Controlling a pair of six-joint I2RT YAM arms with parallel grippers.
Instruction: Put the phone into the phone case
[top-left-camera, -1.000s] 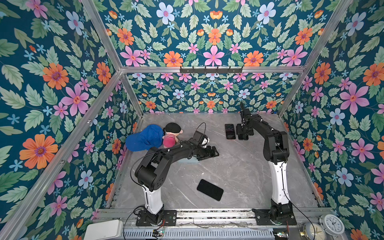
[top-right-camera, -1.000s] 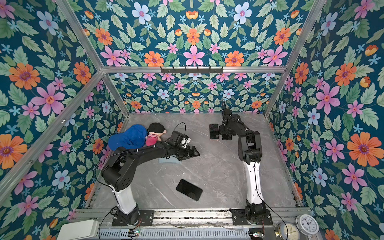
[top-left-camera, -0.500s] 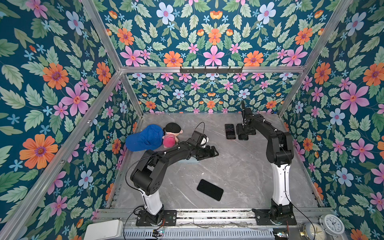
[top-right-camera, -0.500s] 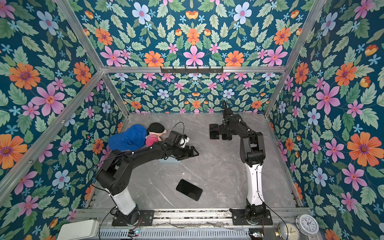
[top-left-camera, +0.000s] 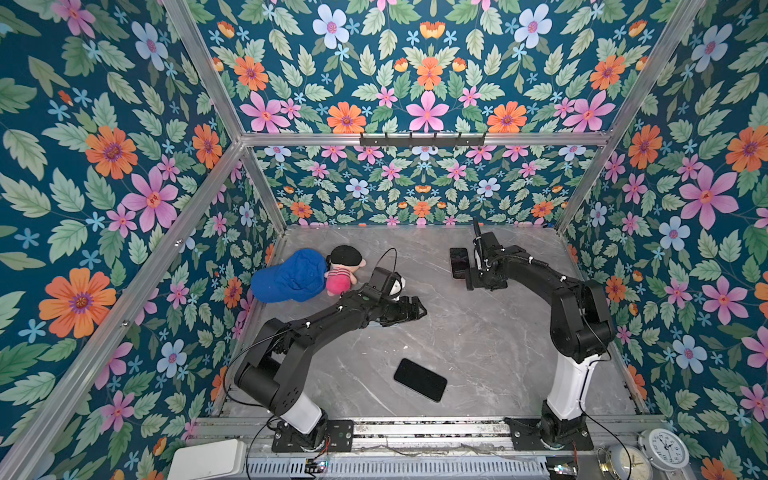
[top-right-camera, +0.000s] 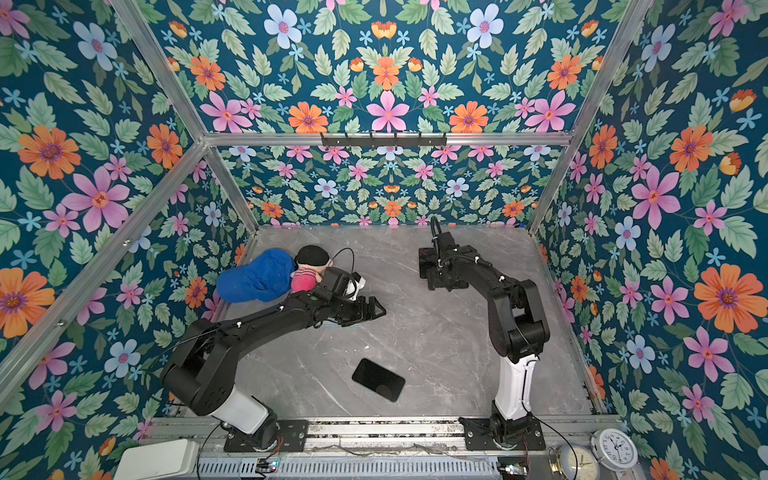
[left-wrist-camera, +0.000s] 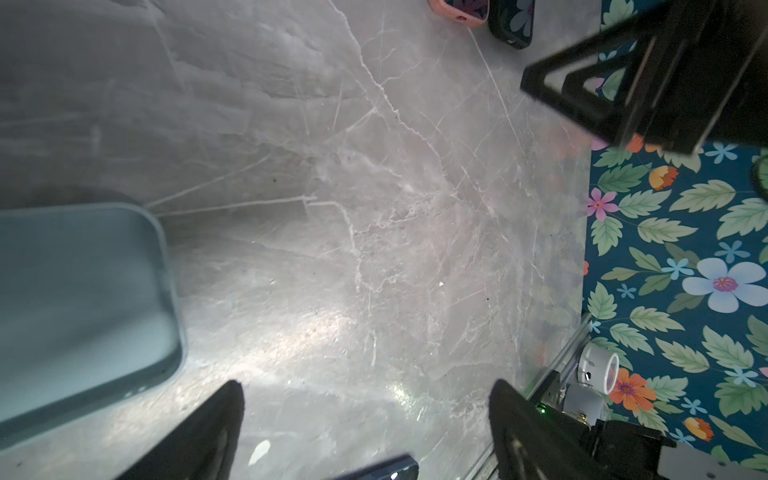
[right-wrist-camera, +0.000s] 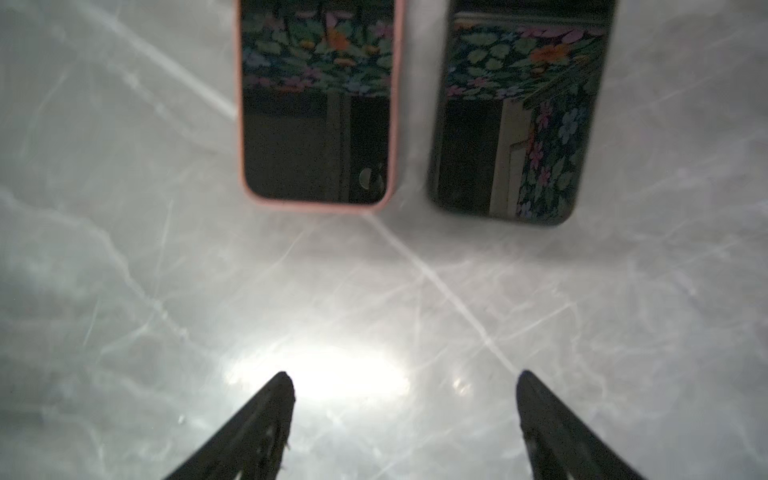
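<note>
1. One blue cap lies against the left edge of the surface, in its far half. One doll in a black hat and pink top lies touching the cap's right side.
2. One left arm reaches from the front left corner to the middle of the surface. The left jaws stand wide apart, with only bare marble between them.
3. One empty phone case, pale blue, lies open side up just beside the left jaws and not between them. In both top views that arm hides nearly all of it.
4. One bare black phone lies flat and askew near the middle of the front edge. It is well apart from the phone case and from both pairs of jaws.
5. Two more phones lie side by side without touching, near the far edge and right of the middle. One is a pink-cased phone and one a dark-cased phone. That makes three phones in all.
6. One right arm bends from the front right corner to those two phones. The right jaws are spread wide and hold nothing, and their tips stop short of the phones' near ends.
7. Two clocks stand off the surface, past its front right corner.
</note>
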